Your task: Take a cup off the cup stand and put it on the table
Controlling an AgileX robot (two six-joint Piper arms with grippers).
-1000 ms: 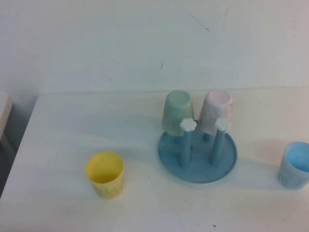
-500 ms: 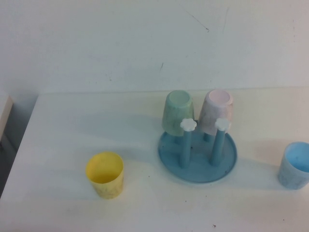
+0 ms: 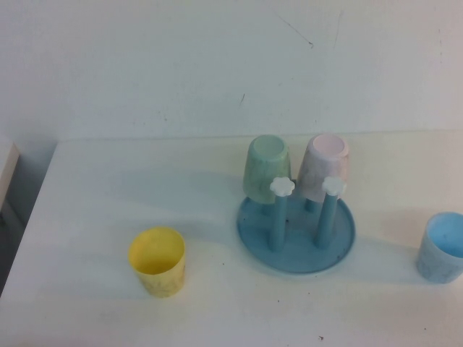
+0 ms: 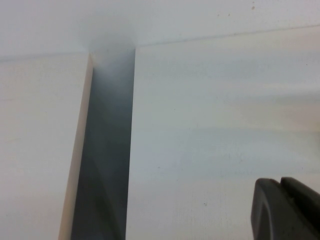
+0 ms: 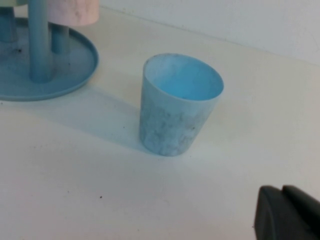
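1. At the centre of the counter [image 3: 108,188], slightly toward 3 o'clock, sits the cup stand [image 3: 296,235], a round blue tray with upright blue pegs capped by white flower-shaped knobs.
2. Two cups hang upside down on the stand's pegs at its 12 o'clock side: a pale green cup [image 3: 268,168] toward 11 o'clock and a pink cup [image 3: 325,168] toward 1 o'clock, just beside each other.
3. The two pegs on the 6 o'clock side of the stand are bare, each showing its white knob.
4. The light blue cup [image 3: 441,247] stands upright on the counter at 3 o'clock from the stand, apart from it and near the edge of the high view, mouth up.
5. In the right wrist view the same blue cup [image 5: 179,104] shows its speckled wall and nothing inside it, with the stand's rim [image 5: 75,82] near it.
6. A yellow cup [image 3: 157,261] stands upright on the counter at about 8 o'clock from the stand, well apart from it.
7. The right gripper [image 5: 287,214] hangs over bare counter near the blue cup; its dark fingers are pressed together and hold nothing.
8. The left gripper [image 4: 285,209] is over the counter's edge region beside a dark gap; its fingers are closed too and hold nothing.
9. Neither gripper appears in the high view.
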